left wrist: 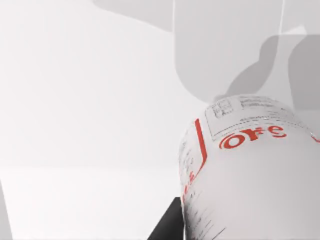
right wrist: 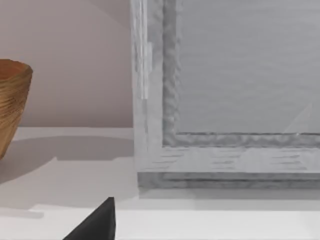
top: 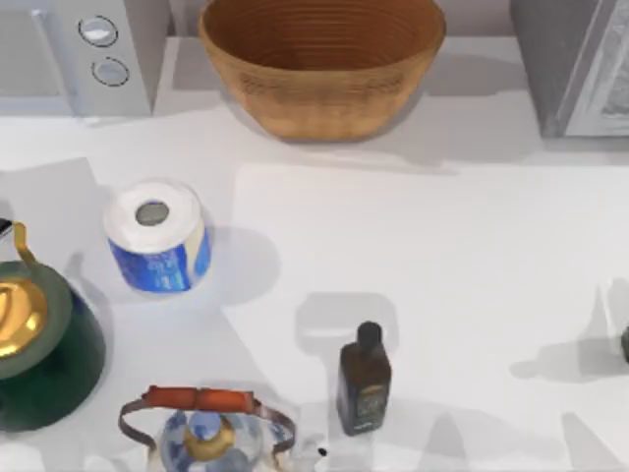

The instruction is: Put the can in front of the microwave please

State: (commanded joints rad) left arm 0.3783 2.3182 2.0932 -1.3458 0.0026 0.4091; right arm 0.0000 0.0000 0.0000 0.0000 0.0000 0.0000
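Observation:
The can, white with red lettering, looms close in the left wrist view, held above the white table. My left gripper is shut on it, with one dark finger against its side. The microwave, pale with two round dials, stands at the table's back left corner. My right gripper sits at the right edge of the table, apart from the can, with one dark fingertip showing in the right wrist view and nothing in its grasp.
A woven basket stands at the back centre and a darker grey appliance at the back right. A white-and-blue paper roll, a green-and-gold pot, a kettle and a dark bottle stand on the left and front.

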